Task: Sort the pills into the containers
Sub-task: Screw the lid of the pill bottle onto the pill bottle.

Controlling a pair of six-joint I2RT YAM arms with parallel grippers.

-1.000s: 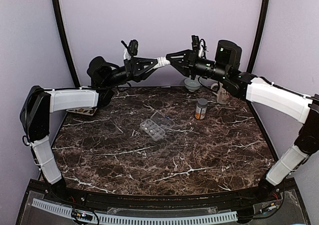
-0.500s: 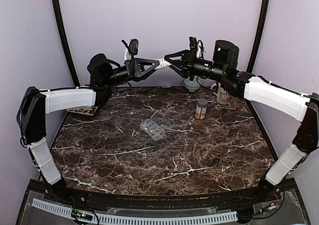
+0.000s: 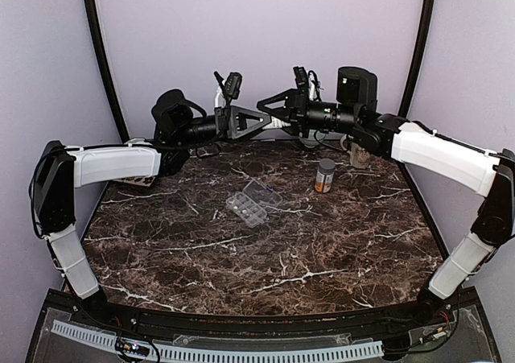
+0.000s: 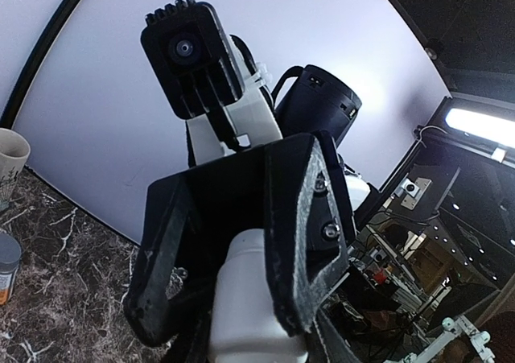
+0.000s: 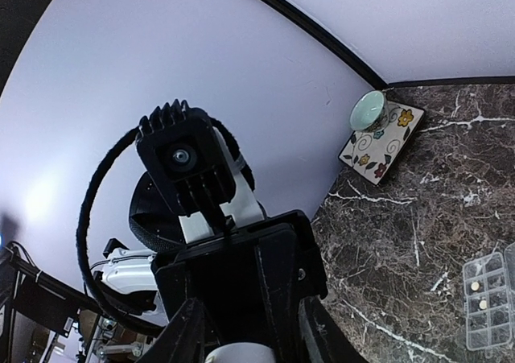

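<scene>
Left gripper [image 5: 241, 339] clamps tiny white bottle [image 3: 278, 124] high behind organiser box [image 3: 252, 204]; right gripper's [image 4: 233, 303] grip I cannot tell; slack handover drops bottle.

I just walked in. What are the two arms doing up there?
The left gripper and right gripper meet high over the far side of the table, on a small white bottle. The left appears to hold it; the right's grip is unclear. The clear organiser box lies below, untouched.
</scene>
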